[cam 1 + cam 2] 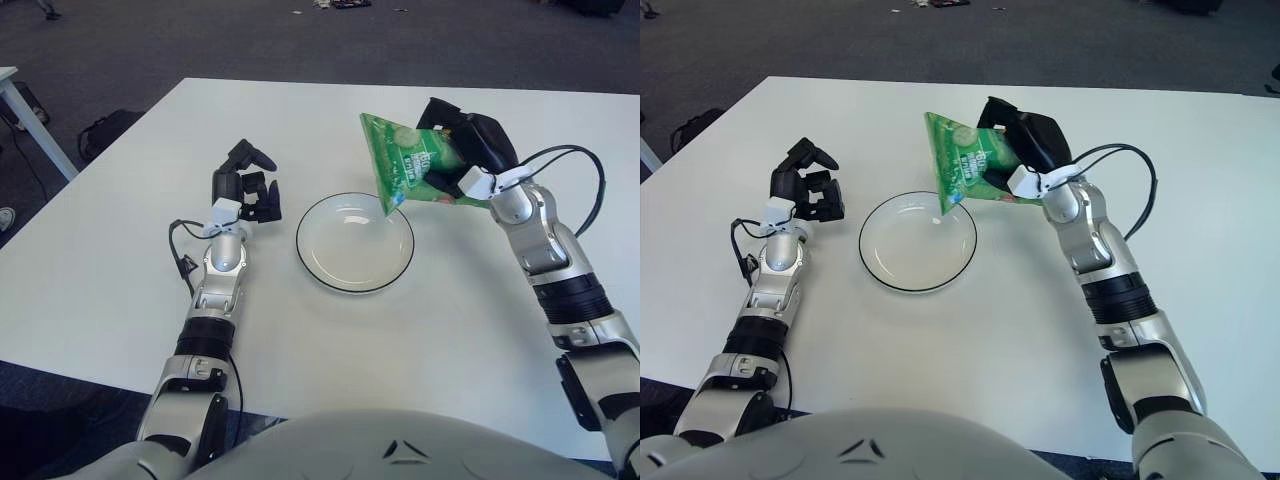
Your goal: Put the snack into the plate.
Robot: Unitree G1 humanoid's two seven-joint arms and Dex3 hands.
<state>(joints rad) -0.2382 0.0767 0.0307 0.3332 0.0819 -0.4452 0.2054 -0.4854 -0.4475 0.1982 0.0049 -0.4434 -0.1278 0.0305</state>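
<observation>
Right hand holds the snack bag above the far right rim of the plate.

The right hand [468,150] has its fingers clamped on the right side of a green snack bag [398,160], lifted clear of the white table [100,280]. From the hand the bag reaches left toward the plate [355,243]; its lower corner hangs over the plate's far right rim, its long axis tilted. The plate sits near the table's middle, between both arms, and nothing stands between bag and plate. Judging by this, a short leftward, downward move should suffice before release. The left hand [248,188] shows left of the plate, fingers loosely curled around nothing.
</observation>
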